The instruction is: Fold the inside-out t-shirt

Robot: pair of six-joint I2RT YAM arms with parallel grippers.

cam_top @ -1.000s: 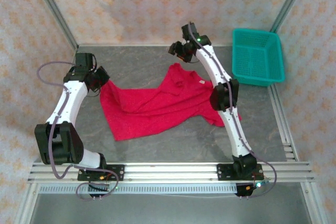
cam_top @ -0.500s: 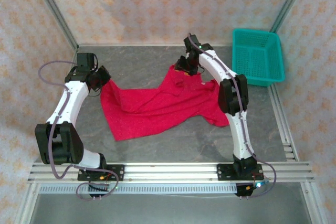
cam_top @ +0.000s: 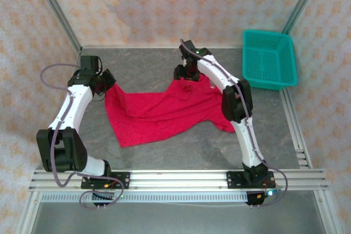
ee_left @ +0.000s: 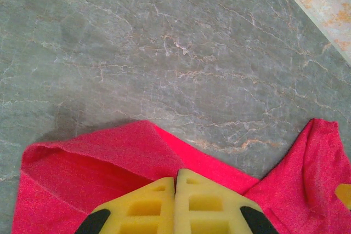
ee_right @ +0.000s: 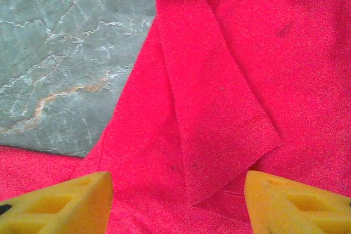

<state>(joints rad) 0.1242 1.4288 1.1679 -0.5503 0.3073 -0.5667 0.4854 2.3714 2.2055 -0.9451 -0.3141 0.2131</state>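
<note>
Top external view: the inside-out t-shirt (cam_top: 164, 112), bright red soft knit, sprawls in loose wrinkles on the grey, marble-veined table (cam_top: 164, 154). Its long axis runs from the left gripper (cam_top: 107, 83) across to beneath the right gripper (cam_top: 184, 73). One far peak of cloth rises toward the right jaws, and a broad lower corner lies nearest the arm bases.

Off beyond the right jaws, well apart from the shirt, sits the teal plastic mesh basket (cam_top: 246, 58). It is rectangular and open side up, with its perforated floor showing.

Over to the left wrist camera: the yellow foam fingers (ee_left: 142, 206) are pressed together, and a raised ridge of red cloth converges right at their tips. The jaws are closed on the shirt's edge. Ahead of them is bare veined stone.

Right wrist camera now: yellow fingers (ee_right: 55, 204) set wide apart. Between and just ahead of them is a folded flap of red fabric with a stitched hem, its tip pointing back toward the jaws. Nothing is pinched there. The fine weave is plain to see, and grey stone shows ahead to the left of the jaws.
</note>
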